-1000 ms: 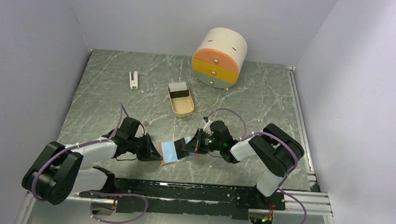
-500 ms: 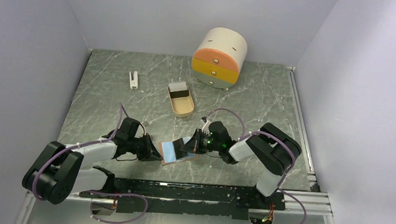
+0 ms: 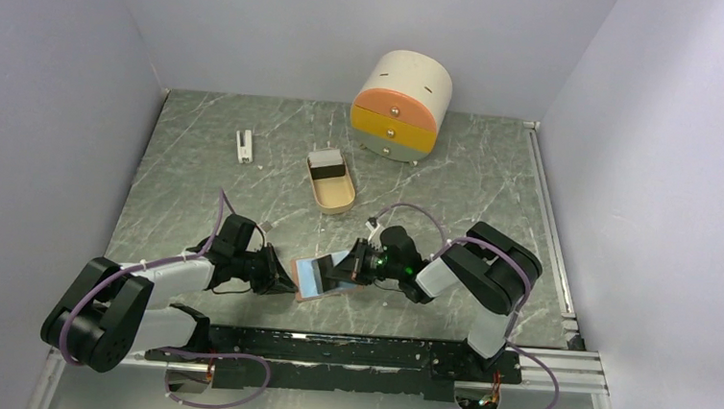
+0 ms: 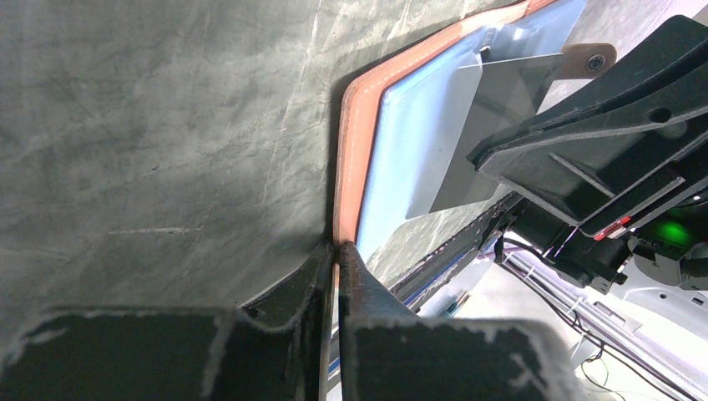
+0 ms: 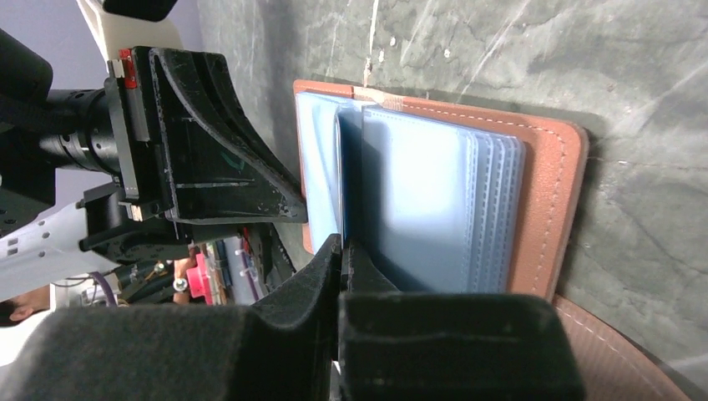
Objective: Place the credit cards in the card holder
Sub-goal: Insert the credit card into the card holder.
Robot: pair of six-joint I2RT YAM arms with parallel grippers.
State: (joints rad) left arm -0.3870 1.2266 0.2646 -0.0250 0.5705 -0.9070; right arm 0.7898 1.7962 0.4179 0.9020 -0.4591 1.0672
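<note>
The salmon-pink card holder (image 3: pixel 319 280) lies open near the table's front, its clear bluish pockets facing up. My left gripper (image 3: pixel 283 278) is shut on its left edge; the left wrist view shows the jaws pinching the leather rim (image 4: pixel 344 167). My right gripper (image 3: pixel 354 266) is shut on a grey credit card (image 4: pixel 476 117), whose far end lies among the pockets (image 4: pixel 401 167). In the right wrist view the card shows edge-on (image 5: pixel 341 167) between the pocket leaves (image 5: pixel 426 209), with my right gripper (image 5: pixel 342 244) closed on it. Another card, grey and black, lies in the beige tray.
A beige oval tray (image 3: pixel 332 195) sits mid-table behind the holder. A small white upright block (image 3: pixel 244 145) stands at the back left. A round cream box with orange and yellow drawers (image 3: pixel 402 106) stands at the back. A black rail (image 3: pixel 329 351) runs along the front edge.
The right arm has edged a little to the left toward the holder with the card. The left arm and the holder have stayed put.
</note>
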